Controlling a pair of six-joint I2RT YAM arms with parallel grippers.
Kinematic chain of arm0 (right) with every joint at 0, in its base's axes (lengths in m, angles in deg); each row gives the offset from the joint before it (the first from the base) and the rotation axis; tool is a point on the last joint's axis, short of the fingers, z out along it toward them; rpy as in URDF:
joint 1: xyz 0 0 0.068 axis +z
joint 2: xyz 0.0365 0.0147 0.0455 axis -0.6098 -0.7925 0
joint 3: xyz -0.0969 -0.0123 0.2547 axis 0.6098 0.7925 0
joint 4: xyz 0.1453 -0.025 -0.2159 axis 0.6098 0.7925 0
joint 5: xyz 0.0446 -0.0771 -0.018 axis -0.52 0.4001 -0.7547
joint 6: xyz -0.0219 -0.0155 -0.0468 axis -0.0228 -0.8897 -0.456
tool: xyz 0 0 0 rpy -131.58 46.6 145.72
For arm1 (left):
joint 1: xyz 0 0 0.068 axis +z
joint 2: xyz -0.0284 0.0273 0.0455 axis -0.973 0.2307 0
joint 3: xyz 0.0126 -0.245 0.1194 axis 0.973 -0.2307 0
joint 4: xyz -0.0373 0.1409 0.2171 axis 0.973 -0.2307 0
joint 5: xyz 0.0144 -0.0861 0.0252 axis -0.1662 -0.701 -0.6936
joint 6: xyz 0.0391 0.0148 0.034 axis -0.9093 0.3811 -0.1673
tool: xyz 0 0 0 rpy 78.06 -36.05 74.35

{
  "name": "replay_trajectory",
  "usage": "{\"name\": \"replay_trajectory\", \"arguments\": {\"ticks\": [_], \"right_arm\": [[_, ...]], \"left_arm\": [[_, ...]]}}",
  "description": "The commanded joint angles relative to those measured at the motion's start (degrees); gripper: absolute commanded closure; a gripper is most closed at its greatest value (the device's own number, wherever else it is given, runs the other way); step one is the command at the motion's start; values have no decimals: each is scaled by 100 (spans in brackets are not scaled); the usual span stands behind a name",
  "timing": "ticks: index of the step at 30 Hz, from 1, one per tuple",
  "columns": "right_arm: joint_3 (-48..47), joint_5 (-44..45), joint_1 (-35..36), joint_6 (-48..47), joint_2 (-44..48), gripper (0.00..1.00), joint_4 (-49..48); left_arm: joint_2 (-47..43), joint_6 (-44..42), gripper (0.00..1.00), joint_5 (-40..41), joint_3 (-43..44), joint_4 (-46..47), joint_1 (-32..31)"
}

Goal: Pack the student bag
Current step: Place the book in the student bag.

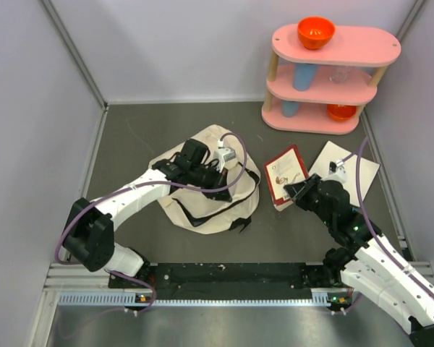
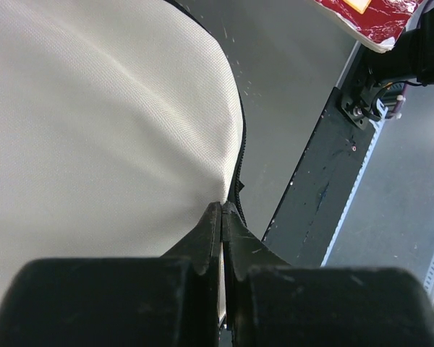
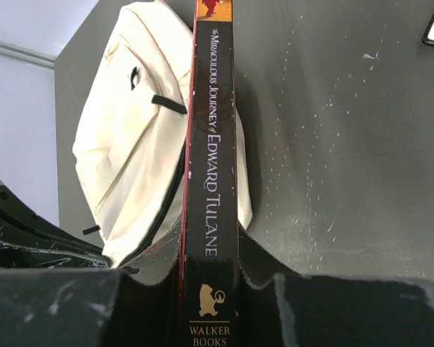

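While the student bag (image 1: 211, 204) lies slumped on the grey worktop (image 1: 145, 137), left of centre, the left hand (image 2: 223, 208) is clenched on the rim of its cream fabric, right beside the black zipper trim. That arm reaches across the bag's upper part and hides much of it from above. The right hand (image 3: 210, 253) grasps a book (image 1: 286, 172) by its spine, 1 finger pressed on each cover. The book has a red and white cover and sits just right of the bag, with a strip of bare worktop between them. Whether its far edge touches the worktop cannot be told.

Right of the book lies a flat white sheet (image 1: 333, 153), partly covered by the right arm and crossed by its cable. At the back right corner stands a pink shelf (image 1: 362, 50) with 3 tiers, well apart from the bag. An orange bowl (image 1: 316, 31) rests on its top tier, a blue cup (image 1: 304, 74) on the middle tier, and a second orange bowl (image 1: 341, 111) on the lowest. A black rail (image 1: 239, 273) runs along the near edge between the 2 arm bases.
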Motion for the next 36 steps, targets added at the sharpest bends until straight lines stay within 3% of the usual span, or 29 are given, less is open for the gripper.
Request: {"name": "replay_trajectory", "arguments": {"ticks": [1,5,9,17,23,29,36], "right_arm": [[-197,67,-37,-16,31,100,-390],[-206,59,-37,-7,14,100,-390],[-267,-11,-37,-120,40,100,-390],[-443,-407,-37,-490,321,100,-443],[-627,-2028,-37,-491,453,100,-732],[-575,-3647,-28,80,445,100,-1383],[-399,-4152,288,379,-432,100,-1603]], "left_arm": [[-12,62,100,-327,173,212,-16],[-65,123,100,-327,112,344,-16],[-546,396,100,732,15,511,36],[-1742,1161,100,2002,49,1196,1046],[-1700,1196,100,1802,585,1179,1381],[-1673,1415,100,1405,385,1574,1381],[-1708,1697,100,869,243,2014,1373]]}}
